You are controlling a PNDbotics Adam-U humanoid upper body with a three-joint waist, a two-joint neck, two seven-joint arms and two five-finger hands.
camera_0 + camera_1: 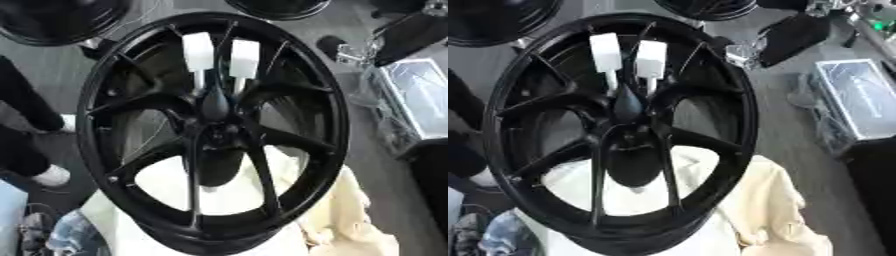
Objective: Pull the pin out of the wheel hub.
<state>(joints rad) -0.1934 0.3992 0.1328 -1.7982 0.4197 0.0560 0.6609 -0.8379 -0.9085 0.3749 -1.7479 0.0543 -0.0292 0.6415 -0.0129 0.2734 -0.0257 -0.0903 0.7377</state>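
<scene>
— Black all over, that wheel hub (213,131), lying face up on a cream cloth (350,210). See the two white pins (199,52) poking out above the centre?

— I see them: white blocky heads on thin stems, side by side, one (606,52) a bit higher than the other (651,59). Both run down into the dark centre boss.

— So the long axis points up and away from the middle. A pull would likely go along that line.

— Which hand's closer?

— Can't say. Only the right hand shows, at the upper right beyond the rim, so whether the left is open or holding something, I can't tell.
</scene>
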